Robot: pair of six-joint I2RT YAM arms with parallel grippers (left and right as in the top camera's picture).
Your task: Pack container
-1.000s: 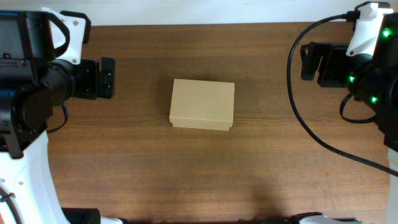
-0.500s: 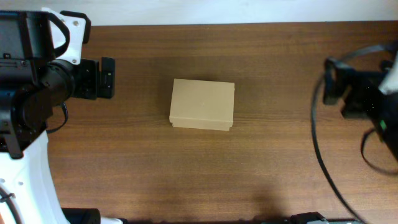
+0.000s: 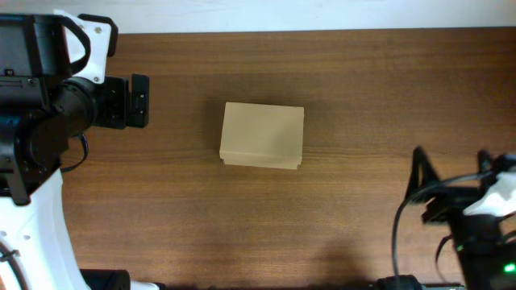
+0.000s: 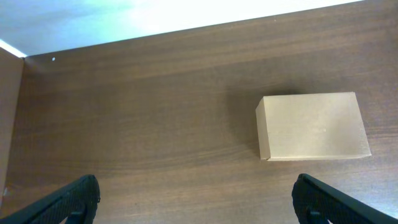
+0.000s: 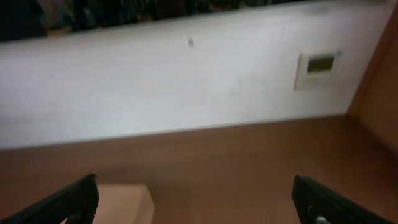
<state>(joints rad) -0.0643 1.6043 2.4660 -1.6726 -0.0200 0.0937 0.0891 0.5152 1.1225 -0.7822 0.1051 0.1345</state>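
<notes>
Closed tan container [image 3: 262,135] on table [image 3: 363,97], left jaws released, right jaws released, well apart from it

left arm [image 3: 40,121]: black joints, white shells | right arm [image 3: 476,229]: black, white shell, looping black cable [image 3: 397,234]

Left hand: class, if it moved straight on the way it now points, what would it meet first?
Probably the box, ahead on the table but off-centre in the open left hand's path. Depth is unclear, so it could only graze it.
</notes>
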